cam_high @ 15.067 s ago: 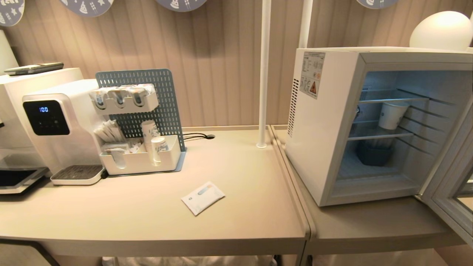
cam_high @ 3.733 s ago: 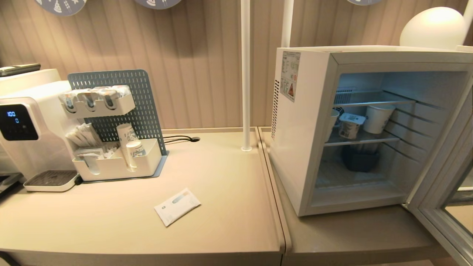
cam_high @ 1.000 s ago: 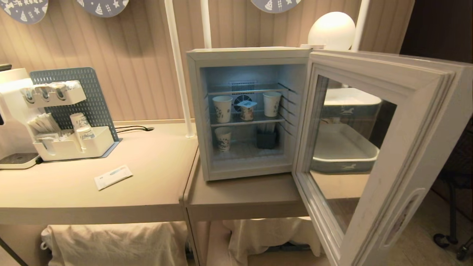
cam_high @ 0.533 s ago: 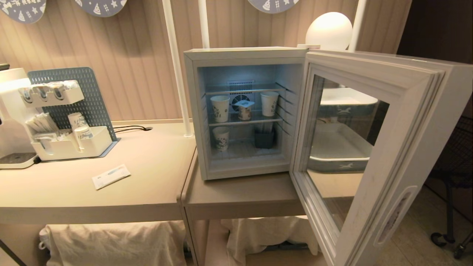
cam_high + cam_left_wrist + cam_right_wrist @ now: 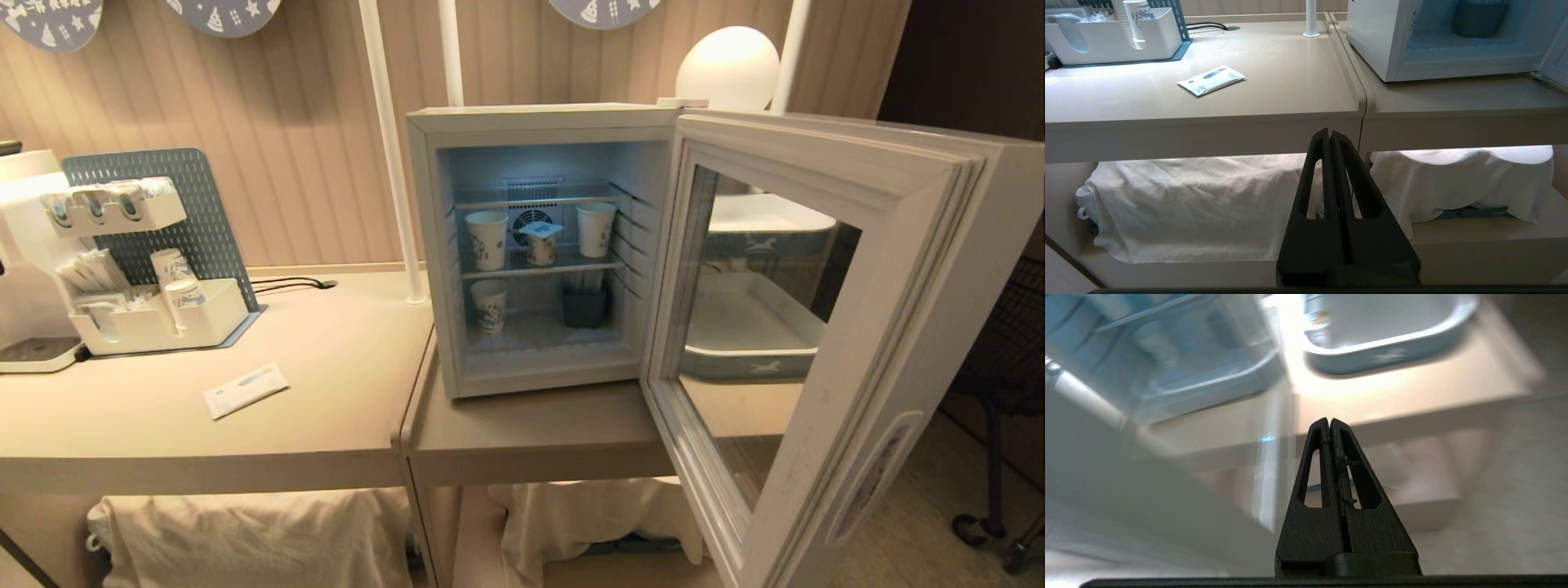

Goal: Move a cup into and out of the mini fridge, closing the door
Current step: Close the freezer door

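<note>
The white mini fridge (image 5: pixel 539 118) stands open on the right-hand table. Its door (image 5: pixel 922 245) is swung wide toward me on the right, the glass window facing inward. On the middle wire shelf the cup (image 5: pixel 542 243), a small tub with a square lid, sits between two taller paper cups (image 5: pixel 486 239). Neither gripper appears in the head view. My left gripper (image 5: pixel 1329 131) is shut and empty, low in front of the table edge. My right gripper (image 5: pixel 1329 419) is shut and empty, pointing past the door toward the table with the tray.
A third paper cup (image 5: pixel 491 305) and a dark bin (image 5: pixel 584 309) stand on the fridge floor. The left table holds a cup organiser (image 5: pixel 155 318) and a sachet (image 5: pixel 245 390). A blue-rimmed tray (image 5: pixel 759 327) shows through the door glass. White cloth (image 5: pixel 245 531) covers the shelves below.
The whole head picture has shifted as the camera came round from the left table to face the fridge's open front. Over the last half second only my right gripper has moved.
</note>
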Motion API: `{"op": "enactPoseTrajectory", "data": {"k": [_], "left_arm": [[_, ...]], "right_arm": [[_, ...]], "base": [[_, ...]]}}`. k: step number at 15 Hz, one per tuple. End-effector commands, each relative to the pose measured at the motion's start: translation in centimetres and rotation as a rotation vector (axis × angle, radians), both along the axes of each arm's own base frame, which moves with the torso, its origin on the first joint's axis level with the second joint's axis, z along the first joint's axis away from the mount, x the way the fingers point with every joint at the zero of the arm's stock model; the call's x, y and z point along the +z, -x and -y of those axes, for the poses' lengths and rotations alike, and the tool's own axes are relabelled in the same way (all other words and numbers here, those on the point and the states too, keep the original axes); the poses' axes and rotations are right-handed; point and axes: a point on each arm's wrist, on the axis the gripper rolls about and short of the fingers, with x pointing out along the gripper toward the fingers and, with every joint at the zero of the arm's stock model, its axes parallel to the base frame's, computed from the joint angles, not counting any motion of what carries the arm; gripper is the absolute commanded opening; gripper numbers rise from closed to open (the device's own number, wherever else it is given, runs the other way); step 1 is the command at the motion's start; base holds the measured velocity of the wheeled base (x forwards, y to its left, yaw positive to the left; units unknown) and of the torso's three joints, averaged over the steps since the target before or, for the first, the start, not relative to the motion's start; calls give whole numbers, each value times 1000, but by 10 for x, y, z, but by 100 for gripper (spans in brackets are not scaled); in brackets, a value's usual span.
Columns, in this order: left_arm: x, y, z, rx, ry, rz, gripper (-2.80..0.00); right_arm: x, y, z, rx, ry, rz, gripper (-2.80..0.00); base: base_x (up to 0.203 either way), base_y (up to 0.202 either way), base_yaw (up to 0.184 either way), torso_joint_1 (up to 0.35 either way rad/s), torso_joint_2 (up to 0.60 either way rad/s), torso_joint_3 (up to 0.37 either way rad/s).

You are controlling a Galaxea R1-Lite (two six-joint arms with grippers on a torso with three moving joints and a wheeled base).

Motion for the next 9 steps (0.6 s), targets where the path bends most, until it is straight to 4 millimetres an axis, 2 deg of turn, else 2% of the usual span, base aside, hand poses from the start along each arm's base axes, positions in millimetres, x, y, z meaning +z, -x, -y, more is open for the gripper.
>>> {"op": "enactPoseTrajectory", "data": {"k": [1,3,6,9], "left_arm": [[0,0,0,1,1,-1,-280],[0,0,0,1,0,-1,-280],[0,0,0,1,2,-1,-280],[0,0,0,1,2,-1,-280]], "right_arm": [[-30,-75,11,131,-92,-154,-280],[-37,-99,20,404,-182,-101,-280],[-42,-116,27,742,-246,-7,-280],[-49,-129,22,819,-268,-16,-280]], "base": [[0,0,0,0,0,0],[0,0,0,0,0,0],[0,0,0,0,0,0],[0,0,0,0,0,0]]}}
